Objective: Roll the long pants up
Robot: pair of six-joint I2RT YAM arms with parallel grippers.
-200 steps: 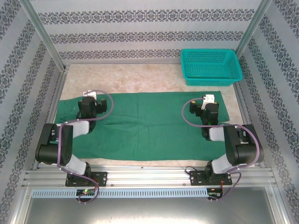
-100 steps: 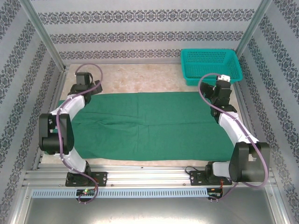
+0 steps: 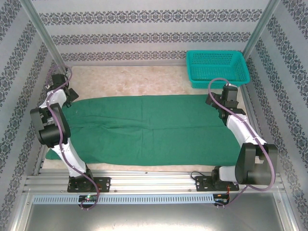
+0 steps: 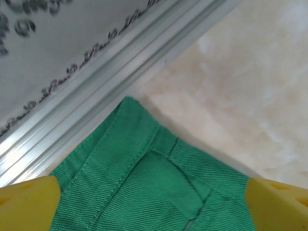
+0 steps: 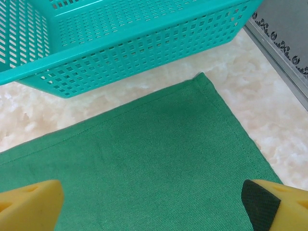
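The long pants (image 3: 154,129) lie spread flat across the table, dark green, waist end to the left and leg hems to the right. My left gripper (image 3: 64,92) hangs over their far left corner. In the left wrist view its yellow fingertips (image 4: 28,203) stand wide apart over the waistband corner of the pants (image 4: 144,178), with nothing between them. My right gripper (image 3: 230,94) is over the far right corner. Its fingertips (image 5: 29,206) are also spread wide above the hem corner of the pants (image 5: 154,163), holding nothing.
A teal mesh basket (image 3: 217,68) stands at the back right, close behind the hem corner; its wall (image 5: 134,48) fills the top of the right wrist view. An aluminium frame rail (image 4: 96,91) and patterned wall run right beside the waistband corner.
Both arms were already near the far corners of the pants: the left swung further to the left, the right moved only a little and stayed at the far right near the basket. Both grippers stayed open.
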